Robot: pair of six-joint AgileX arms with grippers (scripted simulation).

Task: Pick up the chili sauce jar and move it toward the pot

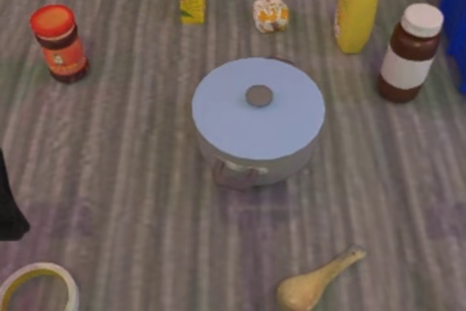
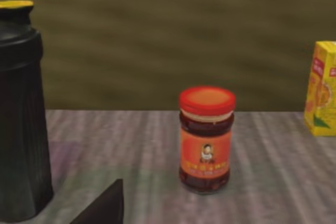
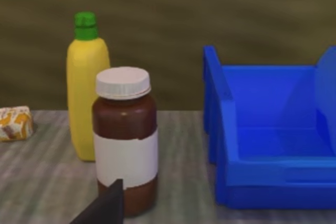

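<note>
Left to right: the left arm (image 1: 11, 205) showed only as a dark shape at the surface's left edge; whether its jaws were wide or narrow could not be told. The jar (image 1: 60, 42) stood upright at the far left, lid up, long axis vertical, untouched. In the left wrist view the jar (image 2: 206, 139) lay straight ahead of that arm's jaws, well apart from them. The pot (image 1: 258, 118) sat mid-surface, well right of the jar. The right arm was absent from the top view; the left arm judged nearer.
</note>
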